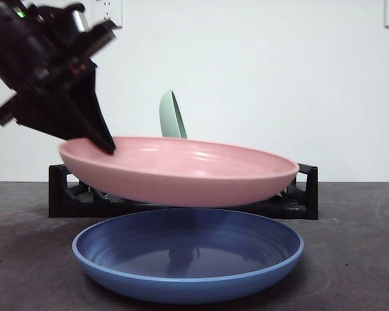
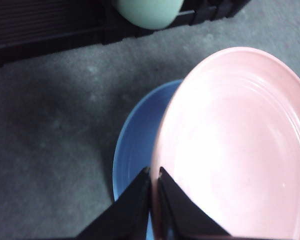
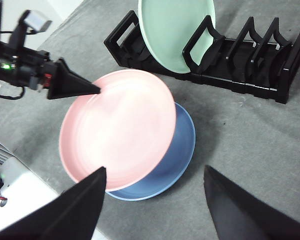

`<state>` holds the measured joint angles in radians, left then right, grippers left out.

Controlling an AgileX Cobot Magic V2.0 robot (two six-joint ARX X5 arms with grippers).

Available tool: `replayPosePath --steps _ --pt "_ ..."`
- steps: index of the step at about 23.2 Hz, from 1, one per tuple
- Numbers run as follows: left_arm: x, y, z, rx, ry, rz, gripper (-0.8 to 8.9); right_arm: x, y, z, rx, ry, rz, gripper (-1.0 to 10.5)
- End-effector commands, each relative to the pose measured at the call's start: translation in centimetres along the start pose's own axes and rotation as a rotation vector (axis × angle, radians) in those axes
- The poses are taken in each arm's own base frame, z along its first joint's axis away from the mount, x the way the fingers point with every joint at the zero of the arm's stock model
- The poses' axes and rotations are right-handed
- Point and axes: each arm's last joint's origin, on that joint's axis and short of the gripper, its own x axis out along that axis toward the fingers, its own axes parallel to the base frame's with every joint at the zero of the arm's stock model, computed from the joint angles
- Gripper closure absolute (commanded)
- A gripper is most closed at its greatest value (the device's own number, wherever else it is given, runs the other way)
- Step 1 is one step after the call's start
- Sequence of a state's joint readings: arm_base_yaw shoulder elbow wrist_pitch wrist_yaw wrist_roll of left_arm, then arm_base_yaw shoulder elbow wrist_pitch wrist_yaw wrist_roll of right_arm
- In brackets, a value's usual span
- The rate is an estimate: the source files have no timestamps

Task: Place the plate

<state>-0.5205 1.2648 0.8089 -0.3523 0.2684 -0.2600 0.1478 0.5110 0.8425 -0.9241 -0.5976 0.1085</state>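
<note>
A pink plate (image 1: pixel 181 172) hangs level a little above a blue plate (image 1: pixel 188 256) that lies on the table. My left gripper (image 1: pixel 107 144) is shut on the pink plate's rim at its left side. In the left wrist view its jaws pinch the rim of the pink plate (image 2: pixel 240 145), with the blue plate (image 2: pixel 137 150) showing beneath. The right wrist view looks down on the pink plate (image 3: pixel 120 127) overlapping the blue plate (image 3: pixel 182 145), and on the left gripper (image 3: pixel 92 90). My right gripper (image 3: pixel 155 200) stands open, high above the table, holding nothing.
A black dish rack (image 1: pixel 305 194) stands behind the plates, with a pale green plate (image 1: pixel 172 116) upright in a slot. In the right wrist view the rack (image 3: pixel 250 65) has several free slots beside the green plate (image 3: pixel 175 30). Grey table (image 3: pixel 260 140) surrounds the plates.
</note>
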Motion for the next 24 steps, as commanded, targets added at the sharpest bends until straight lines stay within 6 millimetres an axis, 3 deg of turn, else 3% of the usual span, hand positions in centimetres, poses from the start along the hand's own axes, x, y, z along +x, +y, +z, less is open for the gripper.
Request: replayPosePath --steps 1,13,21,23,24 --pt "1.3 0.0 0.2 -0.016 0.012 -0.013 8.0 0.0 0.0 0.2 -0.018 -0.011 -0.001 6.4" --pt "4.7 1.2 -0.6 -0.031 0.114 0.015 7.99 0.0 0.0 0.2 -0.018 -0.01 -0.001 6.4" --pt "4.9 1.2 -0.5 -0.029 0.108 0.012 7.83 0.0 0.0 0.2 -0.016 -0.01 -0.001 6.4" --pt "4.9 1.2 -0.5 -0.044 0.107 0.013 7.27 0.0 0.0 0.2 -0.016 -0.01 -0.001 6.4" --pt "4.9 1.2 -0.5 -0.069 0.105 0.014 6.27 0.0 0.0 0.2 -0.016 -0.01 -0.001 6.4"
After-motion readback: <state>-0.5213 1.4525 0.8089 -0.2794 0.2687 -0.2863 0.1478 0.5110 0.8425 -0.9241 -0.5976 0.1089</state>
